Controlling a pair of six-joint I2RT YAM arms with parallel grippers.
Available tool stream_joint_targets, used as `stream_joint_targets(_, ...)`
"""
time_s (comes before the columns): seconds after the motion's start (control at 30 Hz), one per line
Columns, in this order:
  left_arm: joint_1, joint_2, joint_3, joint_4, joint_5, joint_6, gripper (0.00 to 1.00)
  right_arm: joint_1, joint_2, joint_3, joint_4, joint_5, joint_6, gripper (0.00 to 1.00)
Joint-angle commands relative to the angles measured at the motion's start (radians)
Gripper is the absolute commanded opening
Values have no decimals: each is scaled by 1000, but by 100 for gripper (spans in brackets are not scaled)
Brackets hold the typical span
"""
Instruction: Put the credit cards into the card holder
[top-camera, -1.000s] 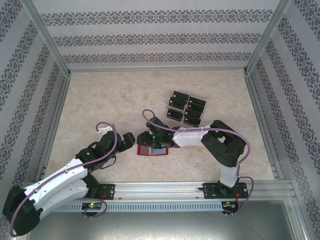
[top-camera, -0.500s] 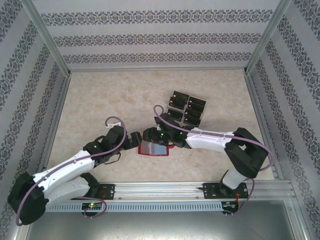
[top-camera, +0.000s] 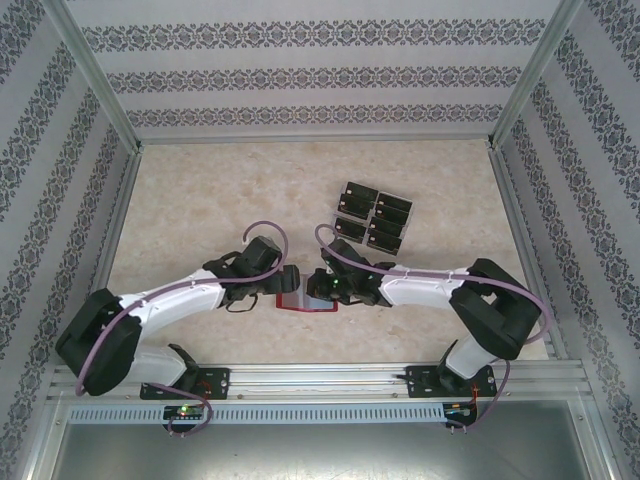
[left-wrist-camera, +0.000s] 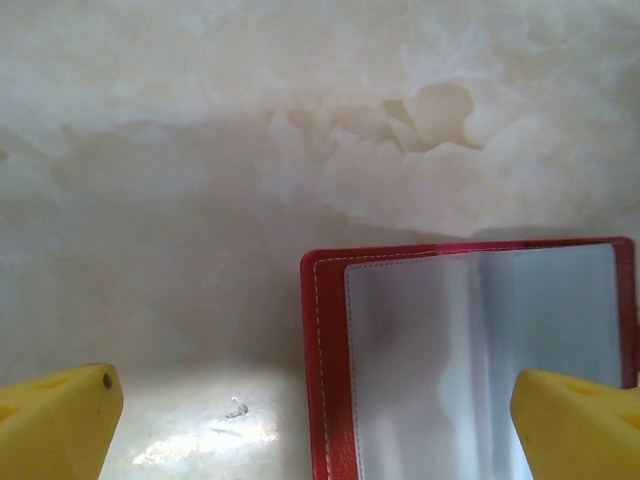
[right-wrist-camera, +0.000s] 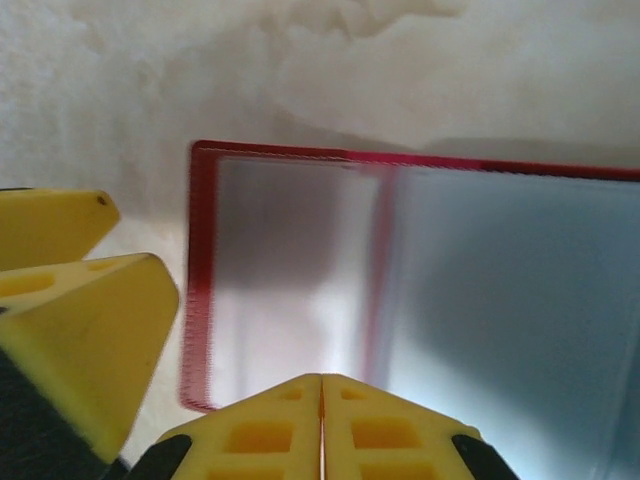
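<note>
The dark-red card holder (top-camera: 301, 301) lies open on the table between both arms, its grey-blue inner pockets up. My left gripper (top-camera: 289, 279) stands open at its left edge; in the left wrist view the gripper (left-wrist-camera: 320, 430) straddles the card holder (left-wrist-camera: 470, 360), with one finger over the bare table and the other over the pocket. My right gripper (right-wrist-camera: 322, 420) is shut, its tips low over the card holder (right-wrist-camera: 450, 280) with nothing seen between them. From above, the right gripper (top-camera: 321, 288) sits over the holder's right part. The black credit cards (top-camera: 372, 218) lie grouped farther back.
The cards rest in a clear tray (top-camera: 338, 214) behind and to the right of the holder. The left gripper's yellow fingers (right-wrist-camera: 90, 320) stand close beside the right gripper, at the holder's left edge. Patterned walls and metal rails (top-camera: 110, 250) bound the table.
The right gripper has shut. The left arm has swung right and forward until its open gripper reaches the holder's left edge. The right arm's elbow has moved out to the right.
</note>
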Motion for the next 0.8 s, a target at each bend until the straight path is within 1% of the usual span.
stream_joint_targets(0.0, -5, 45, 19, -49, 18, 67, 100, -12, 23, -26, 25, 37, -12, 8)
stream_joint_targets(0.17, -11, 91, 0, -54, 33, 60, 100, -23, 47, -66, 53, 51, 0, 7)
stream_joint_targets(0.5, -10, 77, -57, -132, -80, 6, 100, -39, 71, -111, 85, 57, 20, 7)
stream_joint_targets(0.77, -10, 65, -89, -133, -102, -11, 100, -43, 36, -135, 82, 56, 36, 8)
